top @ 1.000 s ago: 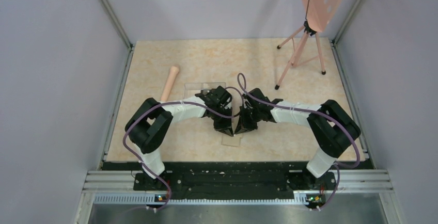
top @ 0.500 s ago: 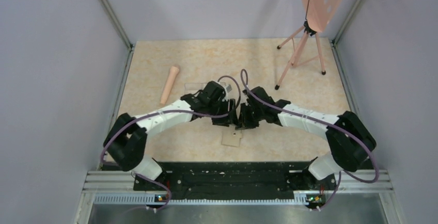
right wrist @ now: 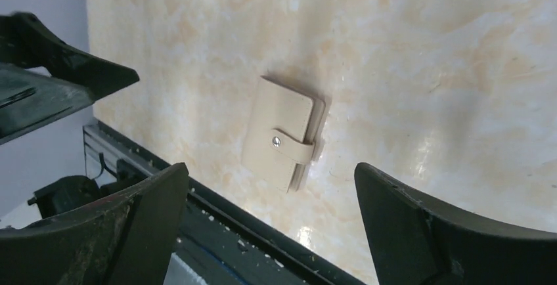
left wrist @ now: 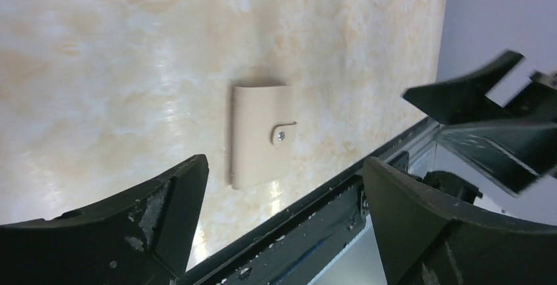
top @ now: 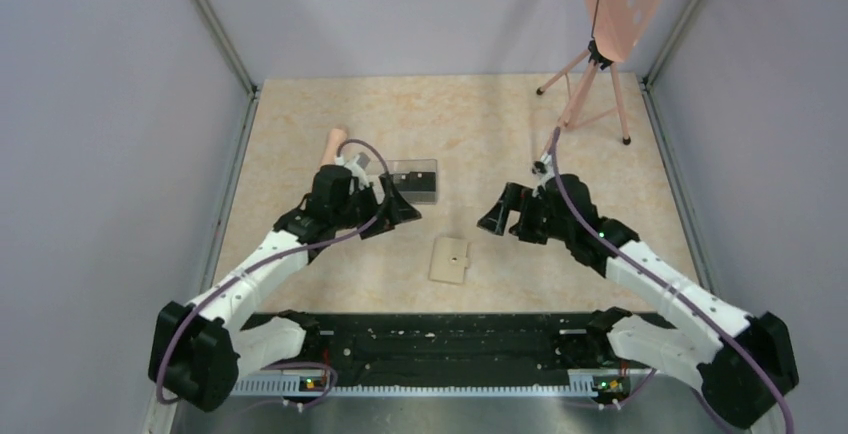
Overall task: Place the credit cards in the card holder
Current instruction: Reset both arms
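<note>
Tan and snapped shut, the card holder [top: 450, 260] lies flat on the marbled surface [top: 500, 124]. We hang on either side of it, left pincer [top: 403, 209] and right pincer [top: 497, 214] spread wide, holding nothing. Beyond it, the clear box [top: 410, 166] shows something dark, perhaps the credit cards [top: 420, 190]. We judge the clasp has just been closed, with both pincers drawing back from the holder.

Left arm [top: 255, 264] and right arm [top: 655, 279]: white links, black joints, purple cable [top: 553, 154] along each. Black fingers [left wrist: 151, 219] look scuffed, maybe dust.
</note>
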You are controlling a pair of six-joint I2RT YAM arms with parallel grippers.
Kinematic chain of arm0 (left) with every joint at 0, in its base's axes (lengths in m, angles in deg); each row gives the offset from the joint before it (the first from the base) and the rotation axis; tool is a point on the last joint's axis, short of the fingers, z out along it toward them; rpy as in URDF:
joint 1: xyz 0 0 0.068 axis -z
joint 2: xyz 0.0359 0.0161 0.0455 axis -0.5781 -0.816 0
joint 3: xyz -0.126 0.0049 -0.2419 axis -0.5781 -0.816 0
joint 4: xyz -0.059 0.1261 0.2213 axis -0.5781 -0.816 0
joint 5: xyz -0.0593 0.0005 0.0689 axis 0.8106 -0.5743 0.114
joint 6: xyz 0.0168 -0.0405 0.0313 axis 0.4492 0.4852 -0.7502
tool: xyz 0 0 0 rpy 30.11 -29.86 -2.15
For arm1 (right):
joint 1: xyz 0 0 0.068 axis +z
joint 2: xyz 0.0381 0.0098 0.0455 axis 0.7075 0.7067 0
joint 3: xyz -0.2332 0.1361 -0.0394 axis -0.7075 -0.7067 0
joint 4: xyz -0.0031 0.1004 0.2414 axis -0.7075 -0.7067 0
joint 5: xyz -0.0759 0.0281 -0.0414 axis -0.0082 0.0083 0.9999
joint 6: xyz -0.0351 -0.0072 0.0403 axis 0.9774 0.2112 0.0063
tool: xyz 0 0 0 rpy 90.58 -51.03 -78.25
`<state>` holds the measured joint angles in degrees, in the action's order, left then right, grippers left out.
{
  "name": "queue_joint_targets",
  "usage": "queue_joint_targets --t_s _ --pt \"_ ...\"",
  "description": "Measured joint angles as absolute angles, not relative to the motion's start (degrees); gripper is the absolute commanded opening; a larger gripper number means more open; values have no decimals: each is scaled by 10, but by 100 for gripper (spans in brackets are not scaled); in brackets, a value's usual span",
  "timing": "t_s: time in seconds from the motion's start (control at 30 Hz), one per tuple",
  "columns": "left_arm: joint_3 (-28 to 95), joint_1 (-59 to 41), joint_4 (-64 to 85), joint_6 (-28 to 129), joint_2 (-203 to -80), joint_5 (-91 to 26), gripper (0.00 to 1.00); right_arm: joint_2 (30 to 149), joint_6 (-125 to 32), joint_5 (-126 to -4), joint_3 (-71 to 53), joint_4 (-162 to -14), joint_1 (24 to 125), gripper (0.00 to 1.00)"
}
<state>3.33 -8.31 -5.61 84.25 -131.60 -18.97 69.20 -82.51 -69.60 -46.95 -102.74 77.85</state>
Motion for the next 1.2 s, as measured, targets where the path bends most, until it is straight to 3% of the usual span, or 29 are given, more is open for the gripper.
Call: queue_joint_targets --t_s 0.27,0.63,0.8,1.0,1.2 --pt "-26 -245 -71 821 -1226 -193 95 532 -759 -565 -479 -1058 722 99" --pt "-43 -264 -49 628 -1187 -432 95 579 -627 -415 -512 -1052 616 99" --pt "-116 -264 53 517 -1189 -498 95 601 -554 -383 -615 -922 572 99" --pt "-244 -264 228 453 -1230 -537 94 641 -451 -349 -771 -654 563 99" --pt "-247 -264 357 415 -1319 -549 94 718 -419 -348 -775 -499 528 99"
